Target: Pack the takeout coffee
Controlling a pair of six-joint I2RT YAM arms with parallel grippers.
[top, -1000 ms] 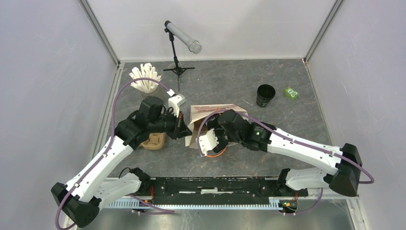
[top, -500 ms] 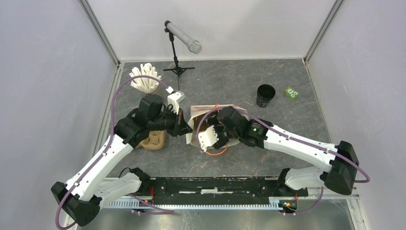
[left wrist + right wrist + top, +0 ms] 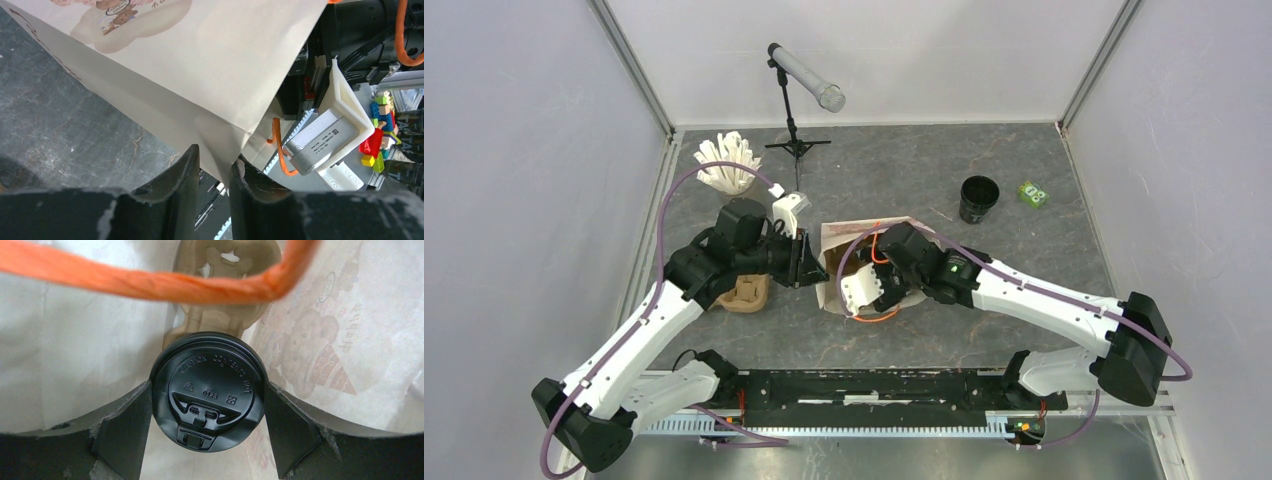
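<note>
While right gripper [image 3: 206,392] clamps takeout coffee [image 3: 207,380] inside bag [image 3: 200,60], left gripper [image 3: 216,162] slightly parted around bag edge.

My top camera hangs above and behind me, facing down and forward over the whole counter [image 3: 904,170] from well back. My left wrist camera looks out past my left tool [image 3: 215,165], tight against the outside of the paper bag [image 3: 200,65]. My right wrist camera looks along my right tool [image 3: 207,390] into that bag's mouth, close over the takeout coffee [image 3: 210,375]. All three views share the bag.
</note>
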